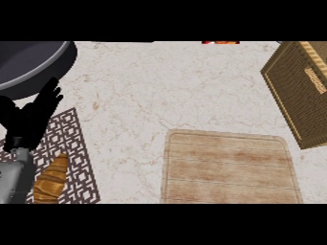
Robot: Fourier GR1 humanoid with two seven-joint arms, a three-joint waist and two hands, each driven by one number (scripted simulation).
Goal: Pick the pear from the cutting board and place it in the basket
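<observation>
Right of the left hand's [27,122] released, upright fingers [50,95] — parked, idle — the cutting board [226,167] lies bare, no pear showing; basket [304,95] beyond.

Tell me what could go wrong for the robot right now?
1. No pear shows on the cutting board, and the right hand is only partly in view, so where the pear is cannot be checked.
2. The basket is partly cut off at the view's right edge, so a drop into it might be hard to aim.
3. The open left hand rests close to the dark bowl and the croissant; moving it might bump them.
</observation>
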